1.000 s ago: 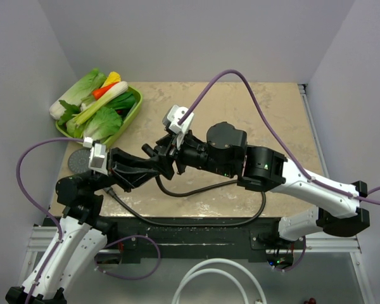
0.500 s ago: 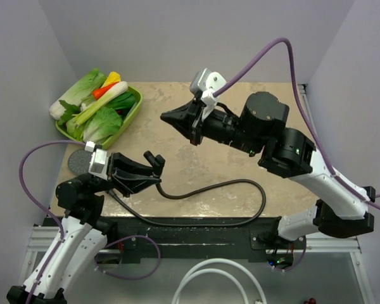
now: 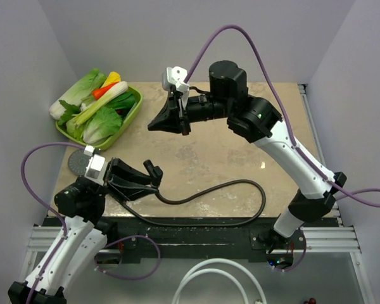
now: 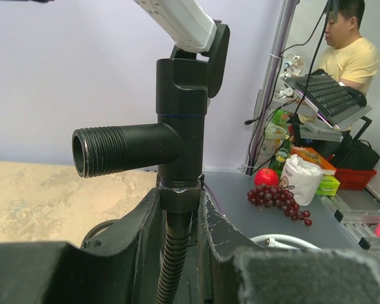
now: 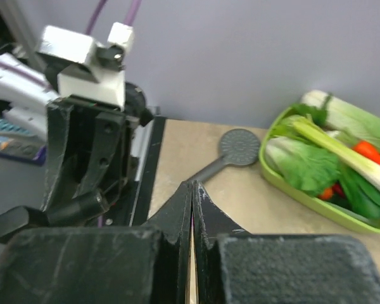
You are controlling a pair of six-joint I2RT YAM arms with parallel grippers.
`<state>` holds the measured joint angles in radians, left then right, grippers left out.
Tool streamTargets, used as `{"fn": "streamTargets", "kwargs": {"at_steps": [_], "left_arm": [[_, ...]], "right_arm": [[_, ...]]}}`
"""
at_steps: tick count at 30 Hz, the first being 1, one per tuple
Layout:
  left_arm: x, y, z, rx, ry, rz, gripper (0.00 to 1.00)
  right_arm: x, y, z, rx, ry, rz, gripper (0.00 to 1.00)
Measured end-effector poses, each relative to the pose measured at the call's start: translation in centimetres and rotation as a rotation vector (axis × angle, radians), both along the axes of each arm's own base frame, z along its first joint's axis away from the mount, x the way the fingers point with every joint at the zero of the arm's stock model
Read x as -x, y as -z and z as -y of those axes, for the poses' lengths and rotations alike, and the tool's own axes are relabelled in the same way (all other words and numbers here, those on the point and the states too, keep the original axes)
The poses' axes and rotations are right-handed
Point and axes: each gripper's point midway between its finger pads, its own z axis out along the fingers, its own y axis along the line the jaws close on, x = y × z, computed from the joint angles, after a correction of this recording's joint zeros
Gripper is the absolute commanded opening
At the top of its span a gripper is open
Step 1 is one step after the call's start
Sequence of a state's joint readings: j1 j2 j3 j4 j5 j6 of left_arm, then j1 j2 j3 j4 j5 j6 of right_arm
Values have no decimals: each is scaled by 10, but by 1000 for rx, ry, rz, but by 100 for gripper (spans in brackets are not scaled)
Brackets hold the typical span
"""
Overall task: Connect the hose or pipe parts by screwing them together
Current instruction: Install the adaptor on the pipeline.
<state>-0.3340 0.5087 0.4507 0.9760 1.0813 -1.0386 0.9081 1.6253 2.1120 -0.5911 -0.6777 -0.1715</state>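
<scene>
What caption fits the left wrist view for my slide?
Left end effector grips the black T-fitting upright, hose hanging below, threaded side port bare.

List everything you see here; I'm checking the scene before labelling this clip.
T-fitting: one, black, in the left gripper, hose joined below.
hose: one, dark brown, curled on the table.
shower head: one, grey, on table near tray.
tray: one, green, far left corner, holding vegetables.
white tube: one, below near edge.
table: one, beige.
purple cables: several, along both arms.
left gripper: black, shut on T-fitting.
right gripper: black, shut, empty, above table.
</scene>
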Motion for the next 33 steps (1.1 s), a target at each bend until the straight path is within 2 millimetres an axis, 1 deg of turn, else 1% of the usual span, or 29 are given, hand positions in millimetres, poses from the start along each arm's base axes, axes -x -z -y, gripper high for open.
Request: {"fn": "streamTargets", "kwargs": {"at_steps": [4, 7, 11, 15, 19, 23, 26, 33], "left_arm": [[1, 1, 0, -1, 12, -10, 0], [2, 0, 0, 2, 18, -17, 0], [1, 1, 0, 4, 25, -30, 0], [-1, 2, 1, 1, 31, -51, 0], [-4, 3, 2, 0, 37, -66, 0], [-7, 4, 4, -3, 42, -87, 0], [-9, 5, 5, -4, 43, -91, 0], [-12, 6, 6, -3, 46, -104, 0]], "right_arm": [[17, 8, -3, 8, -142, -32, 0], [33, 6, -1, 0, -231, -42, 0], [47, 3, 2, -10, -320, -49, 0], [51, 7, 0, -5, -366, -63, 0], [50, 20, -7, 22, -398, -101, 0], [47, 30, -10, 43, -404, -128, 0], [50, 32, -11, 49, -415, -137, 0], [62, 33, -14, 52, -453, -138, 0]]}}
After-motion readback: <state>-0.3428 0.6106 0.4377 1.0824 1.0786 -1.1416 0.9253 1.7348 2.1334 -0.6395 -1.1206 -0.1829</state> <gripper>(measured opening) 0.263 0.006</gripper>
